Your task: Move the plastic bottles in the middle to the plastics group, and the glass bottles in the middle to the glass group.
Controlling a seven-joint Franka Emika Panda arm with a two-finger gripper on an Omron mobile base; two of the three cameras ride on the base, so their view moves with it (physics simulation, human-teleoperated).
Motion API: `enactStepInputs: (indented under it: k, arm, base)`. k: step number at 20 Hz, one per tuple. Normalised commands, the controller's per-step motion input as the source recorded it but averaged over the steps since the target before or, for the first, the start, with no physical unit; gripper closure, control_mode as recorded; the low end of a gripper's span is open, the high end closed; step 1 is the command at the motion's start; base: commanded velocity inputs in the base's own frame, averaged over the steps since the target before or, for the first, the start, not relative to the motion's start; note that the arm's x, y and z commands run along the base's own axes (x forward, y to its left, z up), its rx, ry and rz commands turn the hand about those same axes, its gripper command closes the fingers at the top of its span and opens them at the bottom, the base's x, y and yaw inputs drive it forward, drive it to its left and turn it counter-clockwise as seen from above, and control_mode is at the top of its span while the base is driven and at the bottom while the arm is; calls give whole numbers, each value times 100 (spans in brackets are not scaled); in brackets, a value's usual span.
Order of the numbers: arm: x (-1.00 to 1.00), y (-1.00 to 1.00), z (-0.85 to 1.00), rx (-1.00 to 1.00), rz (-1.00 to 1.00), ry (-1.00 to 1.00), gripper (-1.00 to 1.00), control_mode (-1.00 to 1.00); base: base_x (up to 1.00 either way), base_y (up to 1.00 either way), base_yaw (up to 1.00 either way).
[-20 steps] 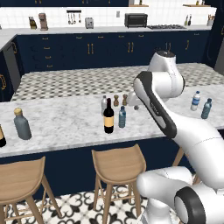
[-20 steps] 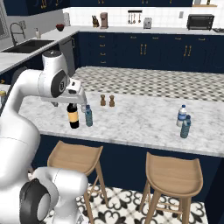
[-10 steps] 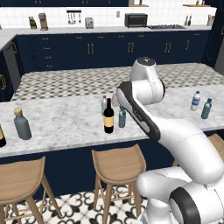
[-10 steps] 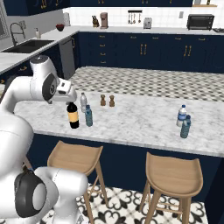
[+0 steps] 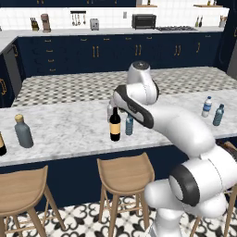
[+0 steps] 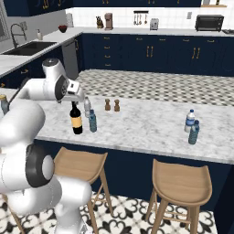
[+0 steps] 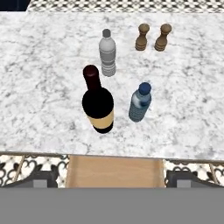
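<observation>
Centre of the hand view: wine bottle (image 7: 97,104) upright, neck up, on the marble counter (image 7: 43,87); teal bottle (image 7: 140,103) just right, greyish bottle (image 7: 107,54) above it, both upright. Gripper (image 7: 113,180) fingers spread wide, holding nothing. Navy cabinets (image 5: 92,51) behind

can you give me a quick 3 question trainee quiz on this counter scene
1. True or false: the wine bottle lies on its side.
2. Which stands nearest the wine bottle? A) teal bottle B) shakers C) grey bottle
3. Fill in: the gripper is ____ and holds nothing.

Key: 1 false, it stands upright. 2 A. 3 open.
</observation>
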Motion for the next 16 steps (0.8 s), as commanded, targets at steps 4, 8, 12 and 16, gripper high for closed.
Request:
enactStepInputs:
  k: [4,8,12,16]
  arm:
    - [55,1,-47,2,0,-3,-100,-100]
    - [9,23,-28,2,1,-8,-100,-100]
    - [4,35,-27,0,1,-2,-100,-100]
    - [16,7,-24,0,0,-3,-100,-100]
  base:
    - [0,0,0]
    - [0,0,0]
    - [0,0,0]
    - [0,0,0]
